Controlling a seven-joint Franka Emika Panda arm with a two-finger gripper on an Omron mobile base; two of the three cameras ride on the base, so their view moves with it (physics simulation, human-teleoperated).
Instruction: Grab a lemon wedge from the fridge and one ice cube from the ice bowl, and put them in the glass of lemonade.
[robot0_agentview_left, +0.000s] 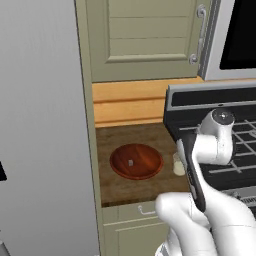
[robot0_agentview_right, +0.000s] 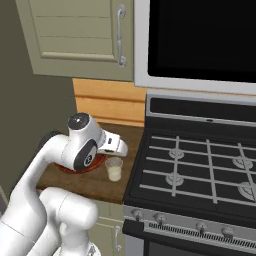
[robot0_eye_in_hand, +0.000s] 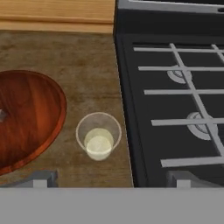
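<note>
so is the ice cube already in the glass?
No, the ice cube lies in the ice bowl, apart from the glass of lemonade.

A rendered home kitchen is showing here: a black gas stove (robot0_agentview_right: 200, 170) with grated burners and front knobs is sitting beside a narrow wooden counter (robot0_agentview_left: 130, 137), beige panelled cabinets (robot0_agentview_left: 145, 35) with metal handles are hanging above, a microwave (robot0_agentview_right: 200, 40) is hanging over the stove, and a grey fridge (robot0_agentview_left: 40, 125) is flanking the counter's other side
</note>
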